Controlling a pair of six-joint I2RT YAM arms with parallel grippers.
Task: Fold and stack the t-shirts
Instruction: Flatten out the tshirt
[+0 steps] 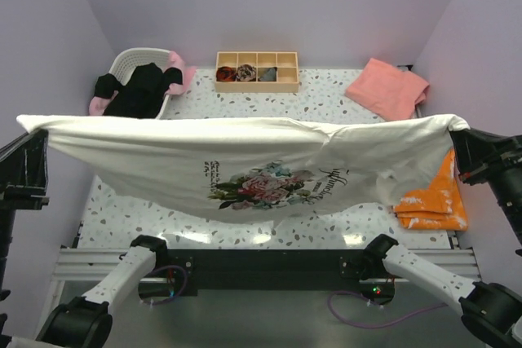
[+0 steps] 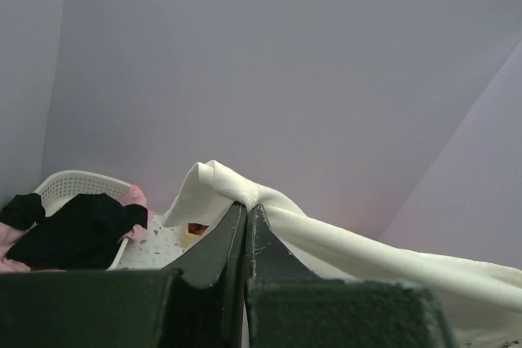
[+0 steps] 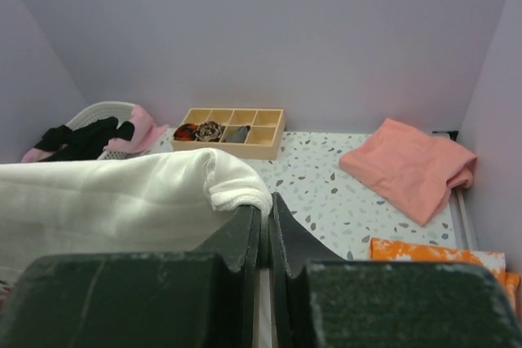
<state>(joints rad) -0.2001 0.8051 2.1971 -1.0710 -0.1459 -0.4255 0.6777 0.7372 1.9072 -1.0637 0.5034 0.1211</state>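
The large cream-white t-shirt (image 1: 245,156) with a rose print hangs stretched in the air across the table. My left gripper (image 1: 37,143) is shut on its left corner, seen in the left wrist view (image 2: 247,208). My right gripper (image 1: 458,138) is shut on its right corner, seen in the right wrist view (image 3: 266,201). A salmon-pink t-shirt (image 1: 387,87) lies at the back right. A black t-shirt (image 1: 139,89) and a light pink one (image 1: 183,75) hang over a white basket (image 1: 134,59) at the back left.
A wooden compartment box (image 1: 257,71) with small rolled cloth bundles stands at the back middle. A folded orange cloth (image 1: 432,197) lies at the right edge of the speckled table (image 1: 163,222).
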